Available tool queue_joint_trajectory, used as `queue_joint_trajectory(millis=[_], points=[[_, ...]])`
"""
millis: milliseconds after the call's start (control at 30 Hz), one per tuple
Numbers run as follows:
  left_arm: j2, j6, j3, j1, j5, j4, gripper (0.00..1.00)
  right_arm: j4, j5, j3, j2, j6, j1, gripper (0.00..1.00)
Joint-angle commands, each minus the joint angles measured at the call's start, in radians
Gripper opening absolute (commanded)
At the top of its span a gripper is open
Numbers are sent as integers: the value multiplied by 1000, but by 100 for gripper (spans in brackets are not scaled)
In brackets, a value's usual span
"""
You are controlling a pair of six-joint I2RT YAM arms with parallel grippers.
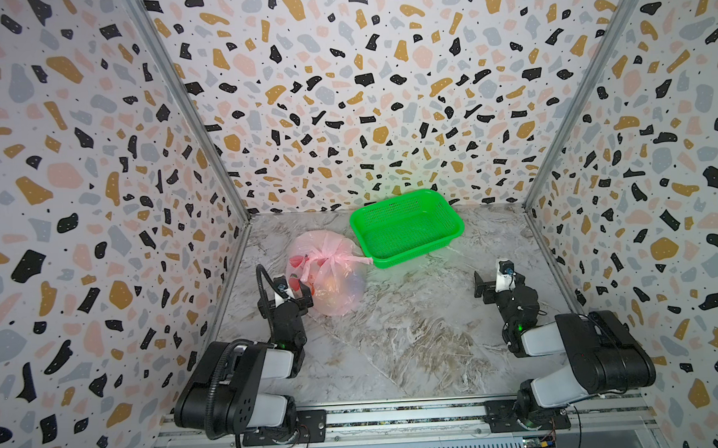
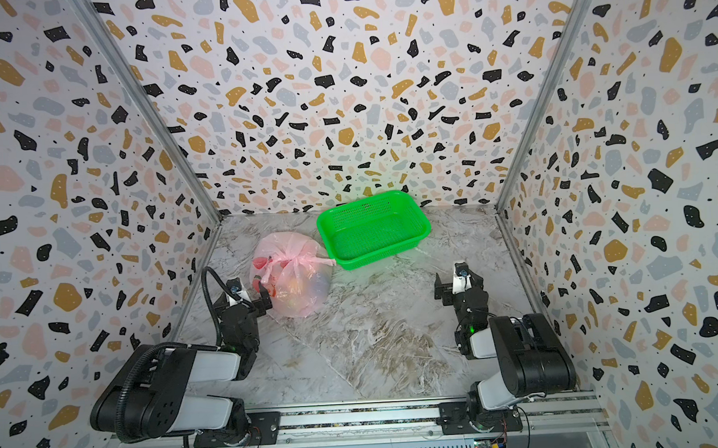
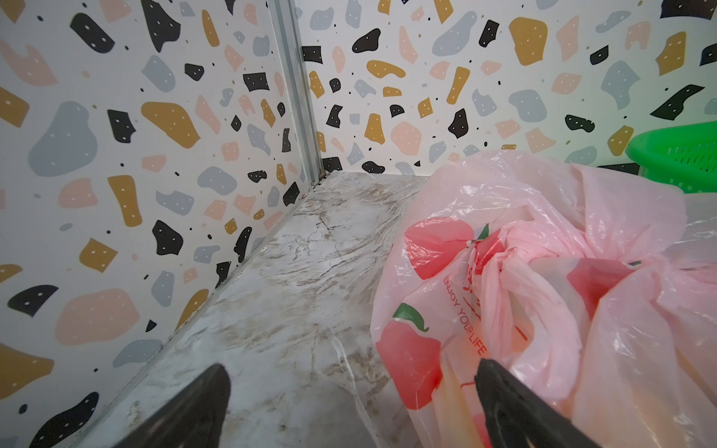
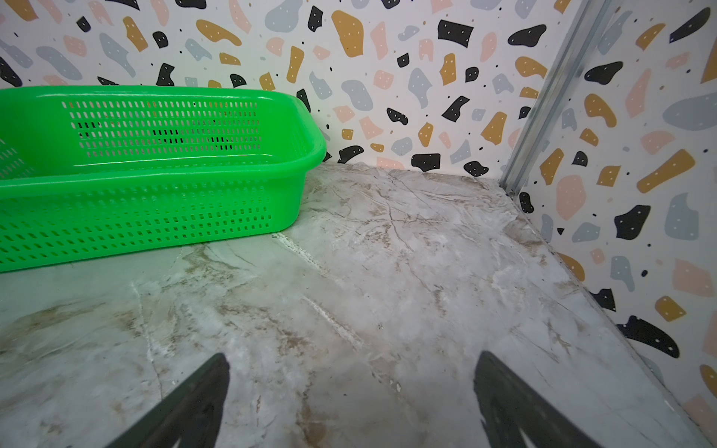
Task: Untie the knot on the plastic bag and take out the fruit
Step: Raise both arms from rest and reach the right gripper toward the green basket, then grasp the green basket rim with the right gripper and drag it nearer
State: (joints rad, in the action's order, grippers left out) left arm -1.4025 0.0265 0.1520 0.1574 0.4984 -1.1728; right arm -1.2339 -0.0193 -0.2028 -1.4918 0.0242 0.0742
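Now we are aiming the left pincer [image 3: 352, 368], wide open and empty just beside the pink bag [image 1: 331, 293] on the desk [image 1: 416, 335] by the green basket [image 1: 407, 231], at one loop of the knot [image 1: 332, 260] on top, planning a gentle pull while the equally wide right pincer [image 4: 353, 358] is hanging well apart.

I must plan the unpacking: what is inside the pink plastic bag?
Through the thin plastic bag only blurred orange and yellowish shapes show, probably fruit. Their kinds and number cannot be told; the knot closes the top.

Terrazzo-patterned walls [image 1: 343, 88] enclose a grey marble-look floor [image 1: 416, 335] with metal corner posts [image 1: 213, 156].
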Motion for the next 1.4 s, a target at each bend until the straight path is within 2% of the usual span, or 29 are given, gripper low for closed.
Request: queue_joint_trajectory(millis=[0, 200, 267, 367, 467, 600, 700, 800, 967, 1167, 1367], points=[[4, 6, -2, -5, 8, -57, 100, 2, -2, -12, 1, -10, -1, 99], [10, 7, -5, -4, 11, -64, 100, 4, -15, -11, 14, -16, 0, 99], [35, 11, 23, -4, 29, -7, 100, 101, -27, -41, 61, -17, 0, 99], [121, 9, 119, -4, 6, 246, 100, 315, -100, -113, 140, -59, 12, 99], [174, 21, 156, -3, 8, 350, 100, 539, -199, -206, 185, -166, 34, 99], [232, 52, 232, 10, 14, 528, 100, 886, -255, -420, 177, -279, 108, 99], [275, 91, 276, 20, -16, 635, 99, 1101, -243, -602, 119, -352, 204, 99], [321, 118, 302, 24, -94, 709, 100, 1273, -209, -766, 40, -439, 291, 99], [374, 124, 375, 56, -165, 849, 99, 1442, -192, -1009, -105, -592, 387, 99], [384, 157, 413, 80, -211, 891, 100, 1670, -161, -1311, -340, -774, 435, 99], [379, 151, 445, 83, -219, 915, 100, 1729, -112, -1422, -450, -845, 439, 99]])
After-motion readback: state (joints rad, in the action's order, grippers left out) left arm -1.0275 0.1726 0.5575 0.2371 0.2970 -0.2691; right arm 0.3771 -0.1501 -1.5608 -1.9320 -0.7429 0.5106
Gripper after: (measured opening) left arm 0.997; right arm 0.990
